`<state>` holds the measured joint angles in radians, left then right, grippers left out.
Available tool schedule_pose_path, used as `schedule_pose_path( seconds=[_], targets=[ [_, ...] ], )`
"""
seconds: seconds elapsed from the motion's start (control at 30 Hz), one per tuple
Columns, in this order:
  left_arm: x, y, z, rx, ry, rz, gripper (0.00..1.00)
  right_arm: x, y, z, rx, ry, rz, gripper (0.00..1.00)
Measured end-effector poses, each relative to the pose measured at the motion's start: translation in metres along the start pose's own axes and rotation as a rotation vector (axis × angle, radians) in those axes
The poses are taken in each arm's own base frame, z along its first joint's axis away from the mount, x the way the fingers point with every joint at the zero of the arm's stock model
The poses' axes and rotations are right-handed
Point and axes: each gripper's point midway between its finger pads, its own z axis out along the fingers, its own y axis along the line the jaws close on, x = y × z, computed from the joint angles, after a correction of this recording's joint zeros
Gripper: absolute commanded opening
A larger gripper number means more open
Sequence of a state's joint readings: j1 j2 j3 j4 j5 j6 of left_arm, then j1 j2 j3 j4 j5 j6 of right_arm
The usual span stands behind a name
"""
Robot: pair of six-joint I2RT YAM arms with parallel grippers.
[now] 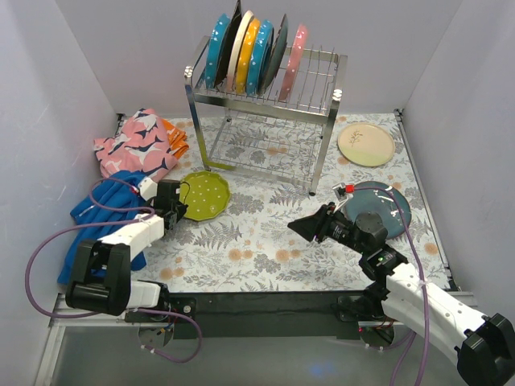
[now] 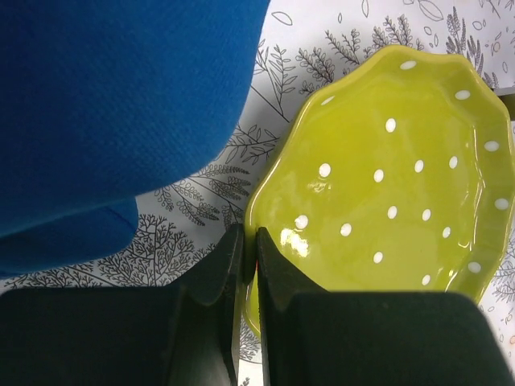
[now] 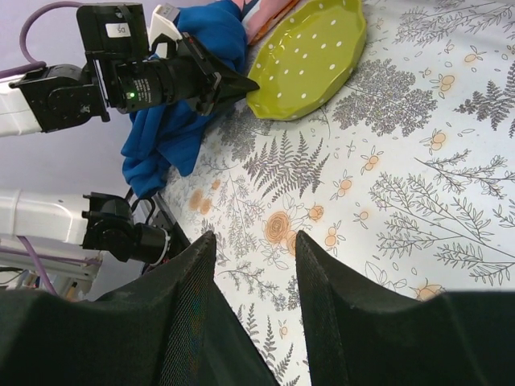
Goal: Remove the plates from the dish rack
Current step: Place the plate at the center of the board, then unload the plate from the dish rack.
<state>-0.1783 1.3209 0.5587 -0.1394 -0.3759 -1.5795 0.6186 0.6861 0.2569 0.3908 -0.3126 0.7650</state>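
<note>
Presently:

1. The tall two-tier chrome wire dish rack stands at the far middle of the table, on a fern-print tablecloth.
2. A row of round plates stands on edge in the rack's upper slots. From left to right they are teal dotted, dark, cream, orange, teal, dark and pink. The lower tier looks bare.
3. Three plates lie flat on the tablecloth.
   - A lime-green scalloped plate with white dots lies left of centre, in front of the rack's left legs.
   - A cream round plate with a faint sprig motif lies beside the rack's right legs.
   - A dark blue-grey round plate lies near the right edge, partly covered by the right arm.
4. The left gripper is low at the lime-green plate's left rim. In the left wrist view its jaws are together with only a hairline between them, and the plate's rim is in them. The tips touch the rim.
5. The right gripper points left over the middle of the tablecloth. In the right wrist view its fingers are apart, with bare cloth showing through the gap.
6. A rumpled blue cloth lies by the left arm. A pink patterned cloth lies behind it, at the left wall.
</note>
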Motion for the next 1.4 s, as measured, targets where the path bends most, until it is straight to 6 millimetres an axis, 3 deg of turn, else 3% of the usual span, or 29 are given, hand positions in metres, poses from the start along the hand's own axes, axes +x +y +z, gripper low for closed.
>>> schedule_pose_path(
  seconds=[0.03, 0.27, 0.3, 0.33, 0.5, 0.7, 0.8, 0.87, 1.0, 1.2, 1.4],
  targets=[
    [-0.001, 0.0, 0.0, -0.002, -0.004, 0.0, 0.0, 0.0, 0.0, 0.0, 0.002, 0.001, -0.002, 0.51],
    [-0.006, -0.009, 0.0, 0.011, 0.001, 0.031, 0.55, 0.0, -0.005, 0.0, 0.029, 0.002, -0.009, 0.57],
    [-0.007, -0.012, -0.001, 0.019, 0.003, 0.029, 0.69, 0.0, -0.006, 0.0, 0.035, 0.005, -0.007, 0.59],
    [-0.009, -0.015, -0.002, 0.029, 0.001, 0.028, 0.71, 0.0, -0.006, 0.0, 0.039, 0.009, -0.008, 0.6],
    [-0.022, -0.027, -0.016, 0.086, -0.028, -0.002, 0.72, -0.009, 0.0, 0.001, 0.042, 0.001, -0.017, 0.73],
    [-0.051, -0.055, -0.052, 0.216, -0.1, -0.034, 0.72, -0.026, 0.014, 0.002, 0.035, -0.018, -0.039, 0.7],
    [-0.052, -0.078, -0.076, 0.316, -0.107, 0.008, 0.72, -0.034, 0.022, 0.005, 0.039, -0.012, -0.052, 0.68],
    [-0.041, -0.096, -0.092, 0.396, -0.084, 0.062, 0.71, -0.045, 0.032, 0.01, 0.046, -0.013, -0.062, 0.67],
    [0.003, -0.125, -0.13, 0.566, 0.005, 0.21, 0.72, -0.078, 0.062, 0.021, 0.048, -0.05, -0.103, 0.67],
    [0.028, -0.143, -0.175, 0.799, 0.053, 0.268, 0.72, -0.156, 0.113, 0.044, 0.088, -0.188, -0.201, 0.69],
    [0.069, -0.139, -0.18, 0.895, 0.133, 0.324, 0.72, -0.24, 0.129, 0.061, 0.233, -0.377, -0.324, 0.72]
  ],
)
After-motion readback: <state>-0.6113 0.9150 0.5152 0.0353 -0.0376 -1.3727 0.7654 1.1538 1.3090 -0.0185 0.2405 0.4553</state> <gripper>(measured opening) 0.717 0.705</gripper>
